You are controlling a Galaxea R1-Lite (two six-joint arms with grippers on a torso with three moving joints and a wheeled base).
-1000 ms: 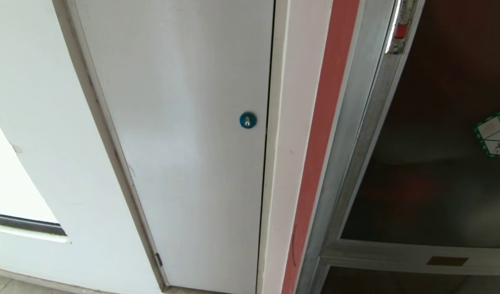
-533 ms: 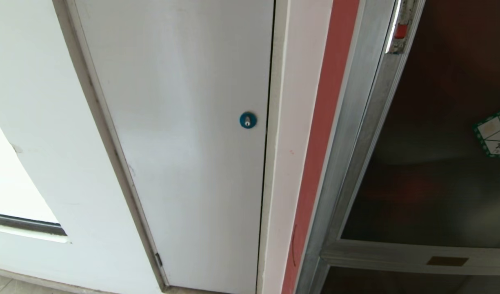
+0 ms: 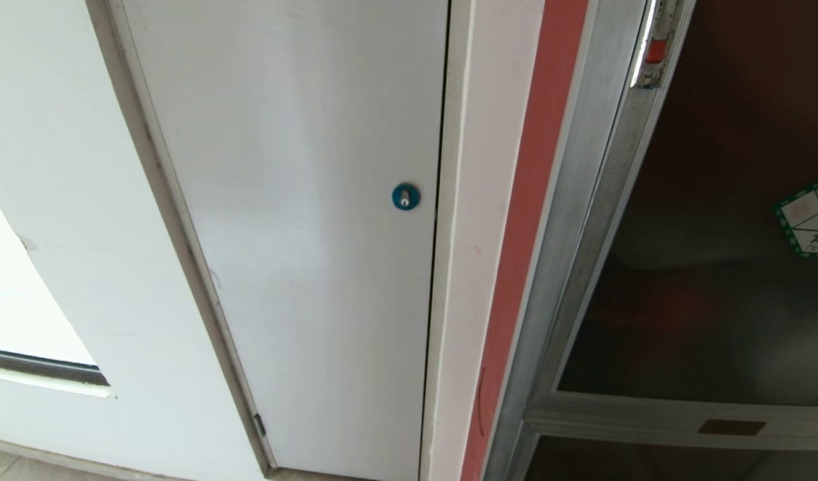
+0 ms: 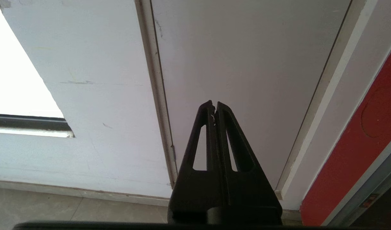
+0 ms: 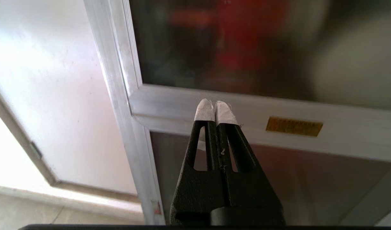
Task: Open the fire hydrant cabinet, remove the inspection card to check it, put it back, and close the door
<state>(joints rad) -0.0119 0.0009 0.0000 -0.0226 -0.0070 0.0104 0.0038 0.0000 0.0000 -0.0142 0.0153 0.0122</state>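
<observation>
The fire hydrant cabinet (image 3: pixel 569 220) stands at the right of the head view, silver-framed with a red side strip. Its door (image 3: pixel 716 280) of dark tinted glass is closed and carries a green-bordered sticker (image 3: pixel 808 217) and a small red latch (image 3: pixel 656 51). Neither arm shows in the head view. My right gripper (image 5: pixel 215 104) is shut and empty, its white-taped tips pointing at the silver crossbar (image 5: pixel 342 134) of the cabinet (image 5: pixel 125 95), apart from it. My left gripper (image 4: pixel 214 104) is shut and empty, facing the white door (image 4: pixel 246 57). The inspection card is out of view.
A plain white door (image 3: pixel 302 234) with a round blue lock (image 3: pixel 405 196) fills the middle of the head view. White wall (image 3: pixel 61 200) lies to its left, with tiled floor (image 4: pixel 55 207) below. A gold label (image 5: pixel 294 126) sits on the cabinet crossbar.
</observation>
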